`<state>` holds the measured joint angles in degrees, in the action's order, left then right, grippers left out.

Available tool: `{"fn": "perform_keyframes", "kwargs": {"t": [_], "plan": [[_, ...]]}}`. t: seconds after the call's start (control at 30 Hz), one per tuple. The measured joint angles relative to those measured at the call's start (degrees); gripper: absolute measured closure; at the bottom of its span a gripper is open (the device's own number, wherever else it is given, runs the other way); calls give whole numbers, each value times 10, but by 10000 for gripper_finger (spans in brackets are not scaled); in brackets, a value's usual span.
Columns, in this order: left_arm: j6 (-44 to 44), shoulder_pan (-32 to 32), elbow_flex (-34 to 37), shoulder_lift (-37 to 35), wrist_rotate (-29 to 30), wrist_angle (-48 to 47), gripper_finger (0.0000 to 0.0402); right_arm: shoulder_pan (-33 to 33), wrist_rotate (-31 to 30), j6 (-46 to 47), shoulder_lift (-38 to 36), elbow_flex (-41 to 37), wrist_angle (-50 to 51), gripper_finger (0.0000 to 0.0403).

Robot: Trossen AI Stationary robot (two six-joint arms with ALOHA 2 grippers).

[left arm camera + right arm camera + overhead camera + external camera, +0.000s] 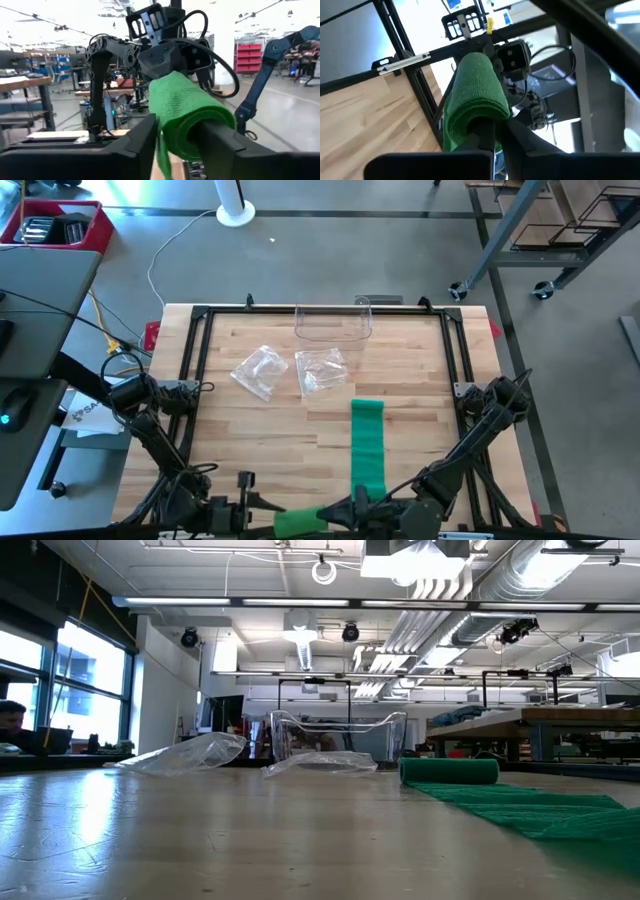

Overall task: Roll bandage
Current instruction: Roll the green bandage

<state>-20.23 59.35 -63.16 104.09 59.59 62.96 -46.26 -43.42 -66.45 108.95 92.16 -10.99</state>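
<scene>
Green bandage (368, 445), partly rolled, on table (260, 450).
Another roll held in the air at near table edge: left tool (186, 142) straddles it; right tool (492, 131) closed on it.

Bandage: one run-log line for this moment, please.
bandage: part rolled, tail hanging loose | right pincer: shut on roll end | left pincer: around other end | bags, clear bin: untouched

Bandage (368, 445) — bright green, a fine woven mesh texture showing on the rolled end. Worktop (260, 435) — pale wood in butcher-block strips, framed by a black rail (190, 370). Two plastic bags (259, 370) and a bin (333, 324) — clear, colourless. Both arms' fingers (142, 145) — dark, near black. Crate (60, 228) — red. Floor (400, 250) — grey.
</scene>
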Motion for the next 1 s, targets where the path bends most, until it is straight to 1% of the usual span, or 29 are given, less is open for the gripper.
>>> {"fn": "perform_keyframes", "kwargs": {"t": [0.17,0.23,0.27,0.33,0.47,0.57,0.67,0.8,0.9,1.0], "plan": [[-46,7,0,0,24,0,357,5,-1,108,0,0,1,387],[-66,11,0,0,35,1,384,9,0,143,0,0,0,369],[-75,12,0,0,39,0,390,9,0,161,0,0,0,356],[-97,15,0,0,43,0,390,11,0,194,0,0,0,325],[-145,21,0,0,44,0,374,13,-1,269,0,0,1,259],[-191,23,0,0,44,-1,374,14,-10,317,0,0,5,228],[-241,26,0,0,42,-1,380,17,0,371,-4,0,15,220],[-284,26,0,0,26,-1,382,26,45,421,-6,0,21,224],[-300,26,0,0,2,-2,379,34,75,433,-6,0,27,234],[-304,25,0,0,-8,-1,373,41,77,427,-6,0,28,252]]}}
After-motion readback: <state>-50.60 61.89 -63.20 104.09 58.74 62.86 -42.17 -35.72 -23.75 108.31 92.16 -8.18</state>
